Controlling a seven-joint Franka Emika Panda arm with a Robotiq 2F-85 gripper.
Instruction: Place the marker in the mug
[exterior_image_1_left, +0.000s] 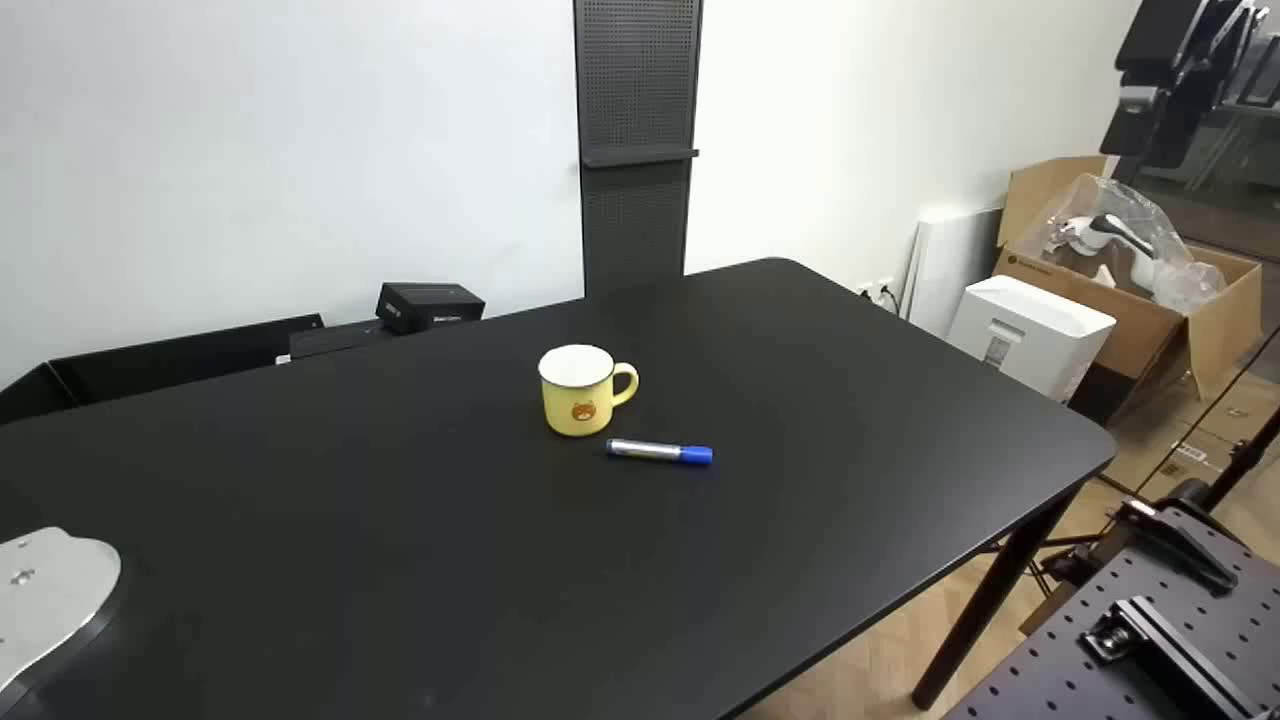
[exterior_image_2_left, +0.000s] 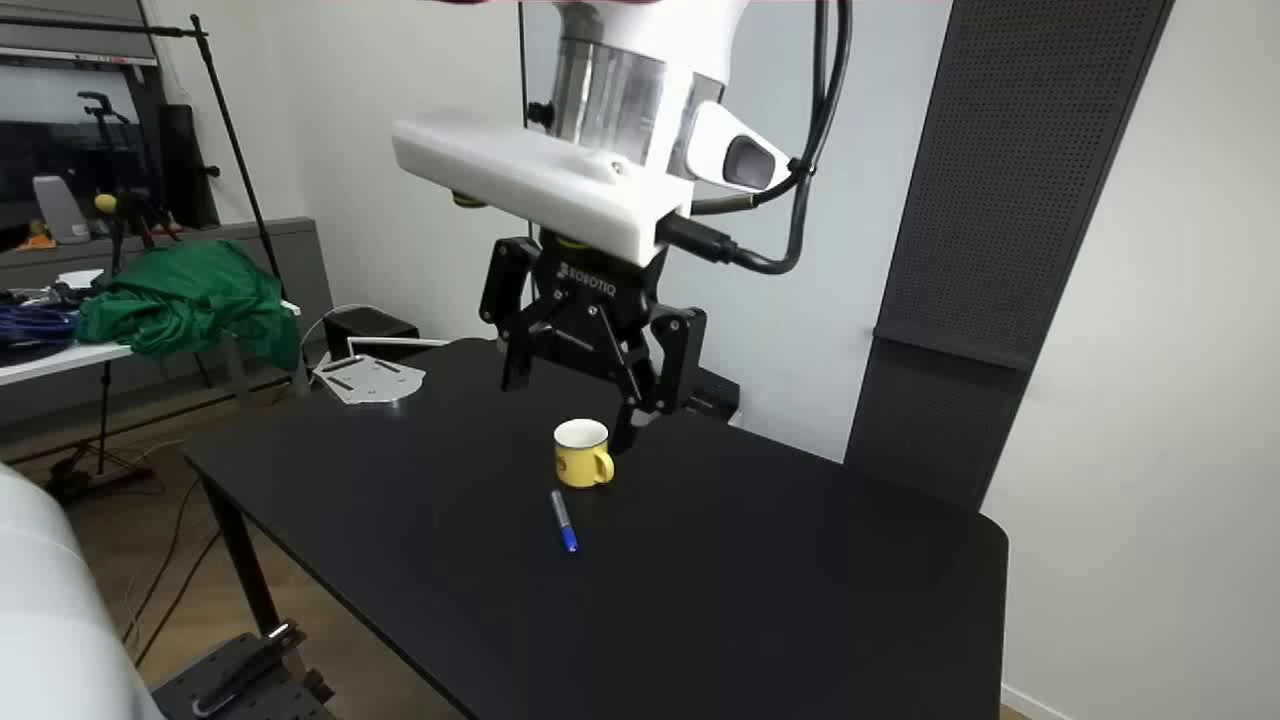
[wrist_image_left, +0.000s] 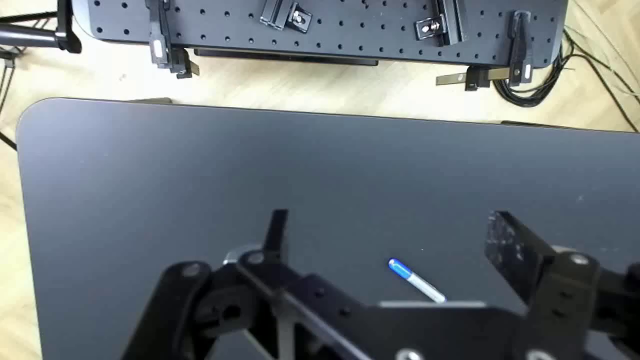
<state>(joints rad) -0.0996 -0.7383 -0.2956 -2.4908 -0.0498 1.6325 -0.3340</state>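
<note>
The marker (exterior_image_1_left: 658, 452) lies on the black table with its blue cap away from the mug. It also shows in an exterior view (exterior_image_2_left: 563, 519) and in the wrist view (wrist_image_left: 417, 281), where its pale end reaches the gripper body's edge. The yellow mug (exterior_image_1_left: 577, 400) stands upright beside the marker, with a bear face on its side. It shows in an exterior view (exterior_image_2_left: 580, 460) too, but not in the wrist view. My gripper (exterior_image_2_left: 570, 405) is open, with nothing between its fingers, above the table near the mug. In the wrist view the fingers (wrist_image_left: 390, 220) are wide apart.
The black table (exterior_image_1_left: 420, 560) carries a grey metal plate (exterior_image_1_left: 50, 590) at one end. Black boxes (exterior_image_1_left: 430, 305) stand by the wall behind the table. A perforated dark board (wrist_image_left: 340, 30) with clamps lies beyond the table's edge.
</note>
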